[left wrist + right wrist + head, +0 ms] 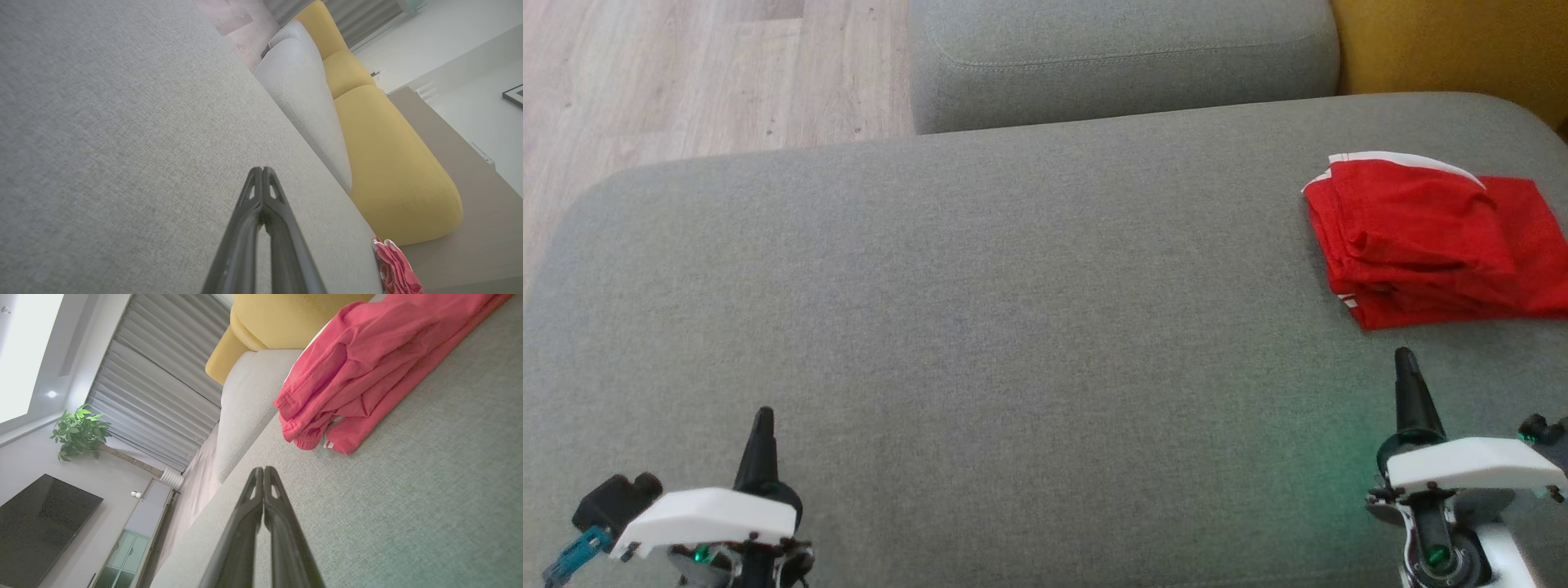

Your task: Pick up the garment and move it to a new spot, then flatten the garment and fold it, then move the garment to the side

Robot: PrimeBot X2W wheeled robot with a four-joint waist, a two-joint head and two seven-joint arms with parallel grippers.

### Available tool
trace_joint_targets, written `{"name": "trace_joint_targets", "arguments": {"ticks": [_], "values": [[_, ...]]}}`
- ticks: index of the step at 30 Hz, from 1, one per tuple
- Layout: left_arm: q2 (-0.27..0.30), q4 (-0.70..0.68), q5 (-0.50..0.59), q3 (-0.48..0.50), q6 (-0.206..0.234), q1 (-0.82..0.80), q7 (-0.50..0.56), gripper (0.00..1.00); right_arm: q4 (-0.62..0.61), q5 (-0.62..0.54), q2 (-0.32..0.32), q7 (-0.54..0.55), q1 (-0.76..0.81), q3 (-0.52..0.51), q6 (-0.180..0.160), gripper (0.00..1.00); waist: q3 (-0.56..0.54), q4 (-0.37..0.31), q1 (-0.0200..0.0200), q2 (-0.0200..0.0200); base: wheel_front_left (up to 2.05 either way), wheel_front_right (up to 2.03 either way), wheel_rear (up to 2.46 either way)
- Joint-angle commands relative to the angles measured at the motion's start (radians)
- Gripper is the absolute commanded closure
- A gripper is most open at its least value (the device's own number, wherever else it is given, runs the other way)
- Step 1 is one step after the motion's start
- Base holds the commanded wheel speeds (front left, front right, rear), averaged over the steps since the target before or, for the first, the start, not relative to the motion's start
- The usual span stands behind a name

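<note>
The garment [1425,241] is red with white trim and lies folded in a compact stack at the right side of the grey cushion [980,327]. It also appears in the right wrist view as the garment [367,363] and as a small edge of the garment [396,269] in the left wrist view. My right gripper [1405,359] is shut and empty, a little in front of the stack and not touching it. Far from the garment, my left gripper [764,416] is shut and empty at the lower left. Both wrist views show closed fingertips, right gripper [263,470] and left gripper [261,170].
A second grey cushion [1123,57] sits behind the main one, with yellow upholstery [1462,45] at the back right. Wooden floor [686,73] lies beyond the cushion's left edge. The garment lies near the cushion's right edge.
</note>
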Motion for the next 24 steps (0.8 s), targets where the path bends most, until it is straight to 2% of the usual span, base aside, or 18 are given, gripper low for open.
{"name": "trace_joint_targets", "arguments": {"ticks": [1,24], "values": [[0.012,-0.04,-0.027,0.031,-0.008,-0.061,0.005,1.0,-0.041,0.027,-0.005,0.008,-0.042,-0.002,0.0,1.0,0.0,0.0,-0.0001,0.0,0.0,0.0,0.0],[0.013,-0.065,-0.29,0.056,-0.026,-0.078,0.071,1.0,-0.073,0.264,0.022,0.074,-0.04,-0.054,-0.001,1.0,0.005,0.007,-0.0001,0.0,0.0,0.0,0.0]]}}
